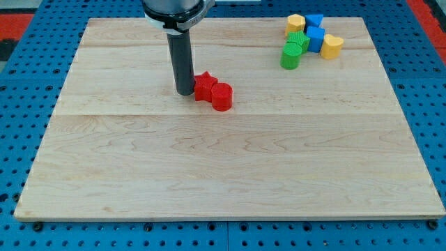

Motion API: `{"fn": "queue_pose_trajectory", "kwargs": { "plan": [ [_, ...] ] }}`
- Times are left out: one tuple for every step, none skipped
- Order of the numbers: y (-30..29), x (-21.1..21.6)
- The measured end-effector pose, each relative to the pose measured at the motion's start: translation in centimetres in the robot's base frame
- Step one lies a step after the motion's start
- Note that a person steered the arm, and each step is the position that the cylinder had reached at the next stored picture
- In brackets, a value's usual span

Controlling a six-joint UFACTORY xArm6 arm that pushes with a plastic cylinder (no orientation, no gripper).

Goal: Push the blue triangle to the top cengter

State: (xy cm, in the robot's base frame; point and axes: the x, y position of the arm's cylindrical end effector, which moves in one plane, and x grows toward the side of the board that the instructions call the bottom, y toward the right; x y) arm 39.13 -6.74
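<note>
Wooden desk, pale planks, carries two groups of blocks. My tip rests on the surface in the upper-left-of-centre area, touching or just beside a red star-shaped block on the view's right of it. A second red block, roughly cylindrical, sits against the star on the side toward the desk's bottom-right corner.

Tool state: this is a plain rod with nothing that opens or closes; it grips nothing and acts only by contact.

Near the desk's top-right corner lies a tight cluster. At its upper edge, a yellow block stands beside a blue block, which may be the blue triangle, though the shape cannot be confirmed at this size. Below them sits another blue block, cube-like, with a yellow heart-shaped block touching it on the view's right. Two green blocks, one above the other, close the cluster on its left.

Assessment: the tip is well apart from the cluster, so the task's block appears untouched and the push not yet begun. Because the target is wedged among neighbours, an approach from the view's right side of it seems needed to drive it left along the top edge toward the centre. Risk: neighbouring yellow and green blocks may be dragged along.
</note>
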Motion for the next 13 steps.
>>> {"fn": "queue_pose_trajectory", "kwargs": {
  "plan": [
    [0.0, 0.0],
    [0.7, -1.0],
    [1.7, -5.3],
    [2.2, -7.9],
    [2.6, -8.4],
    [2.6, -8.4],
    [7.0, -7.0],
    [15.0, -2.9],
    [27.9, -3.0],
    [35.0, -8.0],
    [37.2, -17.8],
    [34.0, -20.0],
    [22.5, -18.7]
  ]
}}
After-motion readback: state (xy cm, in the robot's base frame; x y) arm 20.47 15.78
